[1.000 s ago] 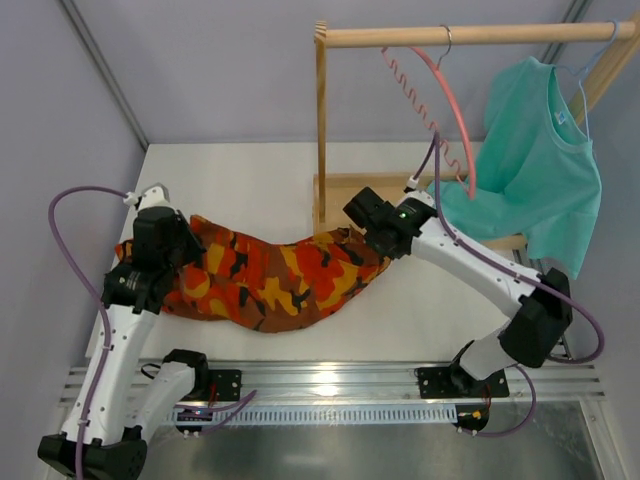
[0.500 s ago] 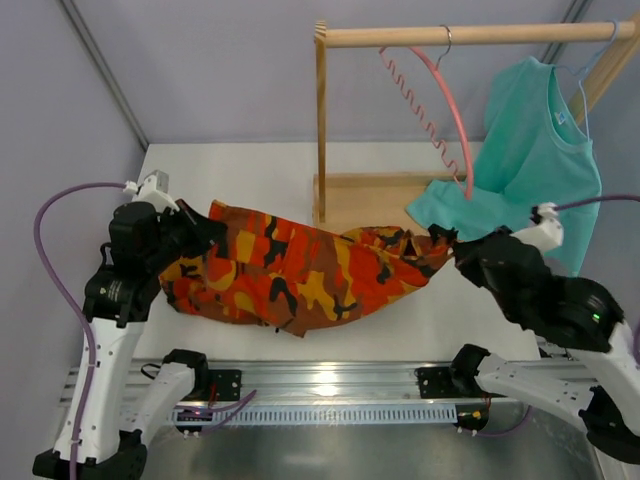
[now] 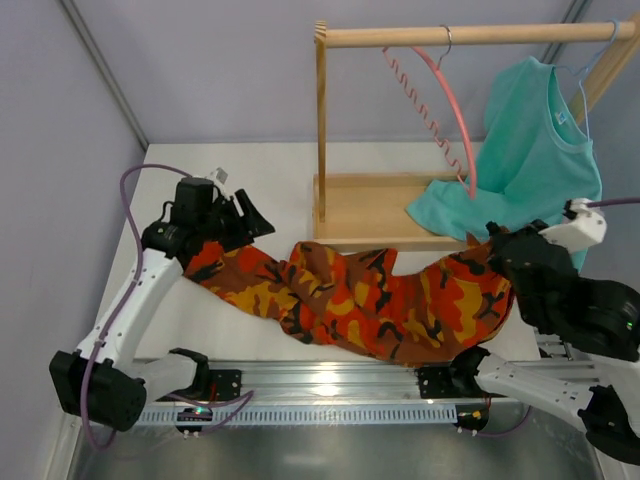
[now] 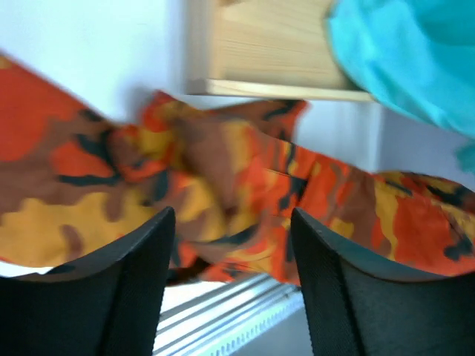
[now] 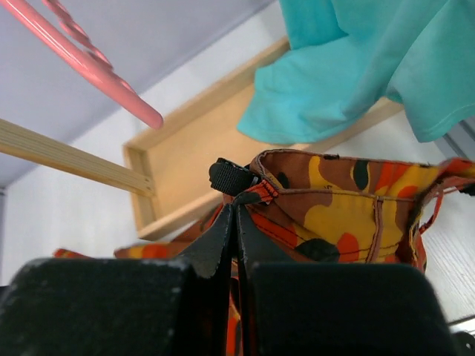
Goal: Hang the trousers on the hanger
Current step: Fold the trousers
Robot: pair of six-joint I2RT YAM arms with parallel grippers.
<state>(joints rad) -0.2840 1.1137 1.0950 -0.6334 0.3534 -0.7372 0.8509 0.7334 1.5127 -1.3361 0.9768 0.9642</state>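
Observation:
The camouflage trousers (image 3: 380, 300) lie stretched across the table's near half, from left to right. My right gripper (image 3: 497, 250) is shut on their waistband edge at the right end; in the right wrist view the closed gripper (image 5: 236, 204) pinches the hem of the trousers (image 5: 349, 208) beside a black buckle. Just above the trousers' left end my left gripper (image 3: 250, 222) stands open. Nothing lies between the left gripper's (image 4: 231, 219) fingers, and the trousers (image 4: 223, 170) are blurred beyond them. The pink hanger (image 3: 455, 110) hangs from the rack's bar, and its arm (image 5: 82, 55) also shows in the right wrist view.
A wooden rack has a post (image 3: 320, 110), a top bar (image 3: 470, 35) and a base tray (image 3: 380, 205) at the back. A teal T-shirt (image 3: 545, 160) on a light-blue hanger (image 3: 585, 70) droops onto the tray. An aluminium rail (image 3: 330, 385) runs along the near edge.
My left gripper has let go of the trousers, opened and moved back and right. The right gripper has drawn the trousers rightward and up; their left end now rests on the table.

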